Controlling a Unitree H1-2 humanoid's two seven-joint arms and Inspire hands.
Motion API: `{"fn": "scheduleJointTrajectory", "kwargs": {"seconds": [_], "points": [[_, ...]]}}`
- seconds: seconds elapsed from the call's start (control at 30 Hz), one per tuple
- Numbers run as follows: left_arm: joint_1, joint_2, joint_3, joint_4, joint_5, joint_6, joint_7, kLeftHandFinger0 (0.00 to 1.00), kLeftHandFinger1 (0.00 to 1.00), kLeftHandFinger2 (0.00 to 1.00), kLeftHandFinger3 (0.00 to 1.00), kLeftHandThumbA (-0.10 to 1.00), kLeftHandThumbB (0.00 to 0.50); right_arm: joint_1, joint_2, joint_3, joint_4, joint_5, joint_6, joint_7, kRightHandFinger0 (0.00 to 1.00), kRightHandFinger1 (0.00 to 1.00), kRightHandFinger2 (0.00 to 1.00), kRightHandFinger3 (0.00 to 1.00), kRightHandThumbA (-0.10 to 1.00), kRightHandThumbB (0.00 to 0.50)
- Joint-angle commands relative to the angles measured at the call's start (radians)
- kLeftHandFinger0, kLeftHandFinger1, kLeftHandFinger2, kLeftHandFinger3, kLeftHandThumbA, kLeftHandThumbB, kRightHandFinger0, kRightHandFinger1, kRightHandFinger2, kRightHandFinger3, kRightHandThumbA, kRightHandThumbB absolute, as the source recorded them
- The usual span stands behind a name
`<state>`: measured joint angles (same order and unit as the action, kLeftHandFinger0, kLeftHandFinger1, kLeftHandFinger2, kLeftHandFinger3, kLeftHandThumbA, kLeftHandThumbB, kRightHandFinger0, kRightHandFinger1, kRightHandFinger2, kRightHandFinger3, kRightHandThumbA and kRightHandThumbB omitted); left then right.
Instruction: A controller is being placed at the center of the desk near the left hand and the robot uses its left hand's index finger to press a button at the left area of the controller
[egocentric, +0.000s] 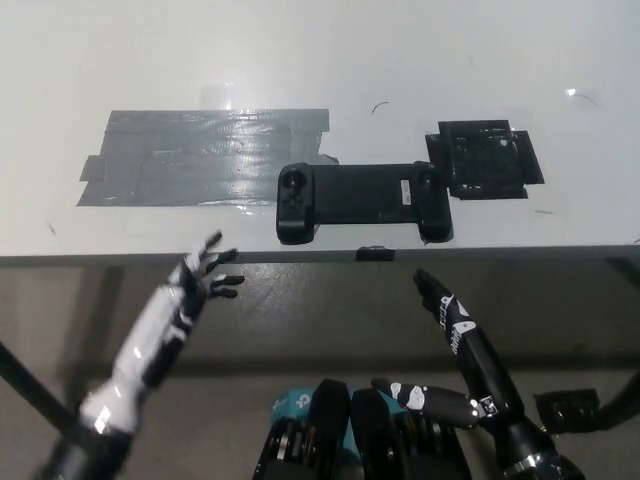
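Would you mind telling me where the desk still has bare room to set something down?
The far half of the desk is bare beyond the grey tape patch and the black tape patch. A bare strip also lies along the front edge below the grey tape. The middle is crowded: the controller sits between the two patches.

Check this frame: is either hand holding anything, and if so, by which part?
Nothing is held. The left hand and right hand are both open in front of the desk edge, apart from the controller.
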<state>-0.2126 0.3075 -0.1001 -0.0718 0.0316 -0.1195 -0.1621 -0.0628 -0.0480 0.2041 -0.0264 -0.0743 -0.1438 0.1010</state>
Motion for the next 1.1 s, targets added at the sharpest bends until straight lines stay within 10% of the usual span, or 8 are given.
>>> {"fn": "scheduleJointTrajectory", "kwargs": {"seconds": [0.0, 0.13, 0.23, 0.57, 1.07], "points": [[-0.231, 0.144, 0.019, -0.022, -0.306, 0.399, -0.27, 0.0, 0.0, 0.01, 1.0, 1.0, 0.357, -0.01, 0.002, 0.008, -0.025, -0.009, -0.052, 0.013, 1.0, 1.0, 1.0, 1.0, 1.0, 0.247], [-0.439, 0.258, -0.101, 0.212, -0.703, 0.589, -0.426, 0.0, 0.03, 0.28, 1.0, 1.0, 0.334, -0.009, 0.0, 0.009, -0.018, -0.017, -0.062, 0.011, 1.0, 1.0, 1.0, 1.0, 1.0, 0.248], [-0.524, 0.284, -0.174, 0.346, -0.733, 0.589, -0.5, 0.0, 0.0, 0.24, 1.0, 1.0, 0.354, -0.016, 0.001, 0.011, -0.016, -0.018, -0.059, 0.014, 1.0, 1.0, 1.0, 1.0, 1.0, 0.253], [-0.697, 0.289, -0.304, 0.579, -0.577, 0.589, -0.624, 0.0, 0.0, 0.16, 1.0, 1.0, 0.375, -0.024, -0.004, 0.013, -0.022, -0.024, -0.054, 0.018, 1.0, 1.0, 1.0, 1.0, 1.0, 0.26], [-0.867, 0.341, -0.484, 0.672, -0.345, 0.589, -0.708, 0.02, 0.19, 0.54, 1.0, 1.0, 0.37, -0.031, -0.01, 0.014, -0.033, -0.028, -0.037, 0.027, 1.0, 1.0, 1.0, 1.0, 1.0, 0.262]]}}
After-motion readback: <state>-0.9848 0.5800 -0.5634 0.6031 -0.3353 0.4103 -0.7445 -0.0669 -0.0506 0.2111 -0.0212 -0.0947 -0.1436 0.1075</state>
